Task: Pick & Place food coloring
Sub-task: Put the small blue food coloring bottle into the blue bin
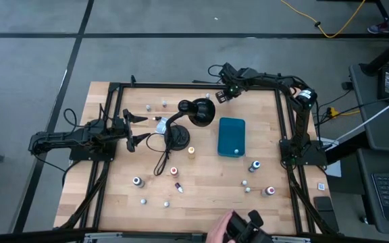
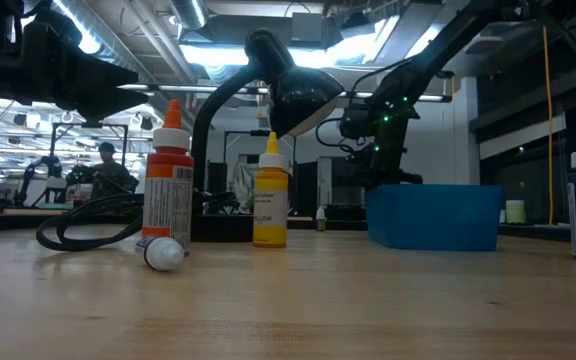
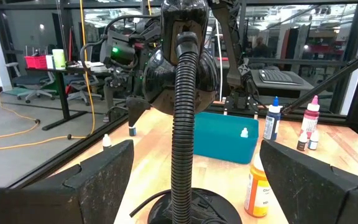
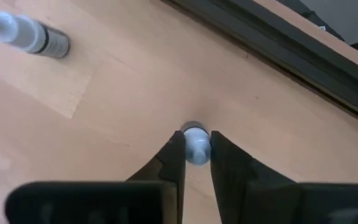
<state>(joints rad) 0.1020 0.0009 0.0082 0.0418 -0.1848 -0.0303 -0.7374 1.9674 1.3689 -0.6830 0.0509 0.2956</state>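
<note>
A: Two arms in frame, go. Right one first.

B: Right gripper [image 4: 196,149] is down at the table's [image 1: 208,192] far edge, near the back rail. Fingers [image 4: 169,162] pinched on a small bottle with a pale blue cap [image 4: 196,144], standing upright between them. In the high view that gripper [image 1: 221,95] sits just behind the black desk lamp [image 1: 196,112].

A: Left?

B: Left gripper [image 1: 138,129] hovers at the left side, jaws spread wide, nothing in them. It points at the lamp base; the wrist view shows the lamp's ribbed neck [image 3: 183,124] straight ahead between the fingers [image 3: 98,177].

A: Other food coloring?

B: Scattered. Yellow bottle [image 1: 191,152] stands just beside the lamp base. Red-orange capped bottle [image 2: 169,180] stands near the front, with a white-capped one [image 2: 164,253] lying on its side touching or just in front of it; can't tell which. Several more spread across the near half, one blue-capped bottle [image 1: 254,165] right of centre. Another bottle [image 4: 27,35] stands upright near the right gripper.

A: Box?

B: Teal box [image 1: 231,137] right of the lamp, one white-capped bottle [image 1: 236,152] inside at its near end.

A: People?

B: A hand [image 1: 218,231] at the near table edge.
</note>
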